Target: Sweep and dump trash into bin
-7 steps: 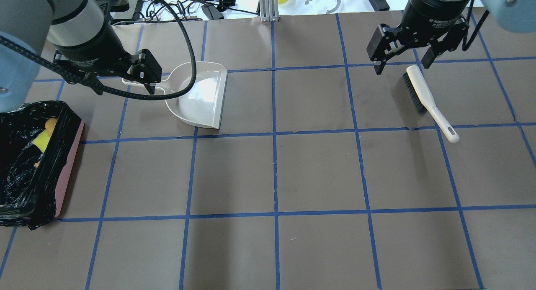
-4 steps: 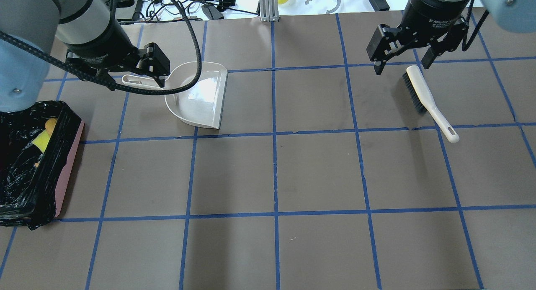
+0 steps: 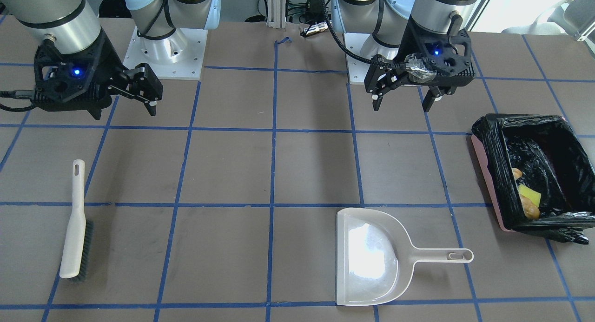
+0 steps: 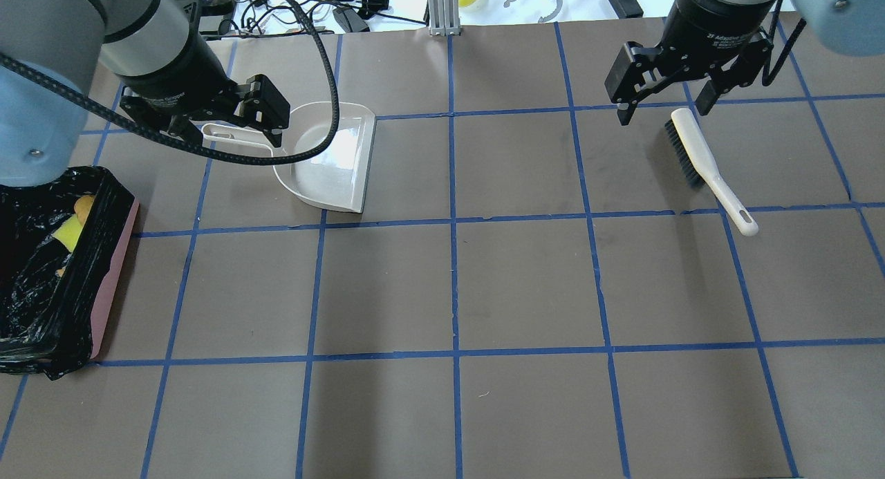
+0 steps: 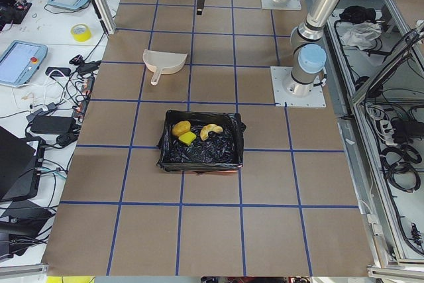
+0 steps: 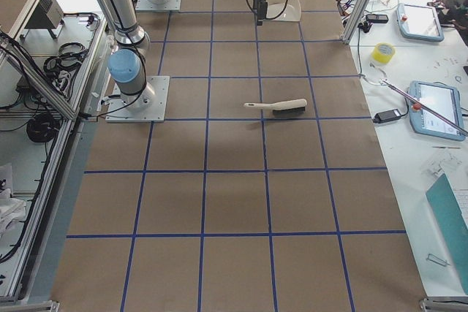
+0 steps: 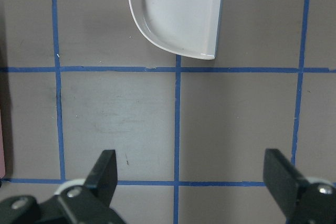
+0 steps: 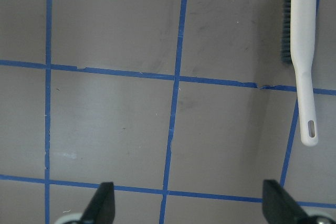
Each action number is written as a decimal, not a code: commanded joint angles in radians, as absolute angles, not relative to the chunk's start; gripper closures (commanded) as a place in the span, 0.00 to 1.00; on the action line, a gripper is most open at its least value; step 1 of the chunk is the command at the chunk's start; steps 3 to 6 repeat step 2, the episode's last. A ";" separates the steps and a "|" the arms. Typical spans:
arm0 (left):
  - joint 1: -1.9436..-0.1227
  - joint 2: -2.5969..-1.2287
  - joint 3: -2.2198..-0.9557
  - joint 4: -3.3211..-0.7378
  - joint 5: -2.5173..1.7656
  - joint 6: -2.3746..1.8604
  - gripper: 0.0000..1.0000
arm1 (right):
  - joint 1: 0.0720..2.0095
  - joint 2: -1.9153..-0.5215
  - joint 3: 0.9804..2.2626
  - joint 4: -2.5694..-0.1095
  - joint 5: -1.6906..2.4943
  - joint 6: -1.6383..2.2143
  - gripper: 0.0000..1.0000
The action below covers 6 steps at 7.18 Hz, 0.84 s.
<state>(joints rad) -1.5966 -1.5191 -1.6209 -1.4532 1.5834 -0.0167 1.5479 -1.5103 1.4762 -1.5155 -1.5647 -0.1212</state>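
Observation:
The pink bin (image 3: pixel 485 171) with a black bag stands at the table's left end, also in the overhead view (image 4: pixel 110 285). The trash lies inside it: a potato-like lump (image 5: pixel 181 127), a green-yellow sponge wedge (image 5: pixel 188 138) and a croissant-like piece (image 5: pixel 211 130). My left gripper (image 3: pixel 401 108) is open and empty, raised above the table on the robot's side of the beige dustpan (image 3: pixel 367 261). The left wrist view shows its spread fingers (image 7: pixel 105 166) and the empty dustpan (image 7: pixel 184 14). My right gripper (image 4: pixel 662 115) is open and empty, raised near the brush (image 4: pixel 698 154).
The white brush with dark bristles (image 3: pixel 74 229) lies on the table on my right side, handle toward the robot. The brown table has a blue tape grid. Cables and tools lie beyond the far edge (image 4: pixel 346 9). A metal post (image 4: pixel 442 9) stands at the far middle.
In the overhead view my left gripper has moved to the right, over the dustpan's handle, still open. The right gripper, dustpan, brush and bin have not moved.

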 commanded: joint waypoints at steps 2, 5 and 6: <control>-1.595 -1.517 -1.624 -1.453 1.577 -0.021 0.00 | 1.548 -1.511 1.479 -1.517 -1.565 -0.121 0.00; -1.595 -1.517 -1.624 -1.453 1.577 -0.021 0.00 | 1.548 -1.511 1.479 -1.517 -1.565 -0.121 0.00; -1.595 -1.517 -1.624 -1.453 1.577 -0.021 0.00 | 1.548 -1.511 1.479 -1.517 -1.565 -0.121 0.00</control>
